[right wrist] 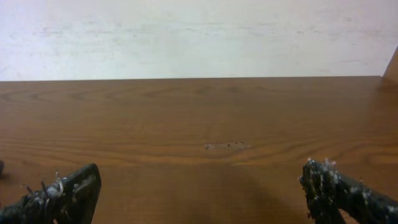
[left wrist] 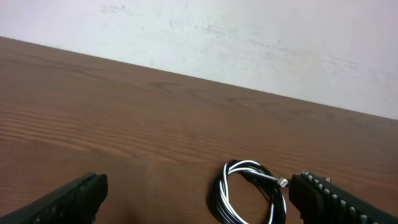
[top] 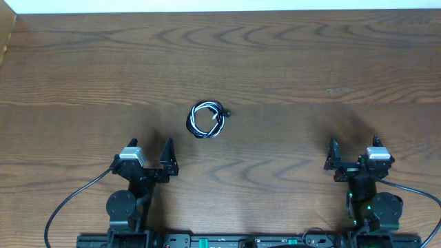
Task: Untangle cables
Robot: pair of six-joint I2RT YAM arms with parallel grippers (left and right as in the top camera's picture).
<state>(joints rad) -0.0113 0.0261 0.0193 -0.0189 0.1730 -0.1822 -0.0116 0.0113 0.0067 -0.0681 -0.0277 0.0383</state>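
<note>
Overhead: cables (top: 207, 120) lying as one small ring about mid-table (top: 83, 69), a plug end poking out at the ring's far right. Left claw (top: 150, 147) near and left of the ring, pointed toward the far side, well above the wood, spread wide, gripping nothing, well apart from the cables. Right claw (top: 354, 145) at the near right, likewise pointed far, gaping wide, holding nothing, farther from the ring than the left. Both arms folded back over their bases at the near edge. Left wrist: fingers (left wrist: 74, 198) in the bottom corners, wide apart, bare wood between them. Ring of cables ahead and right of centre, black cable (left wrist: 217, 199) and white cable (left wrist: 242, 165) looped together, lying close to the right finger with no contact to be made out, white plug (left wrist: 283, 182) aimed at that finger. Pale wall (left wrist: 249, 37) beyond the far edge. Right wrist: fingers (right wrist: 68, 190) in both bottom corners, flecked with pale bits, wide open, empty. Plain wood ahead, with a small pale scuff (right wrist: 227, 146).
</note>
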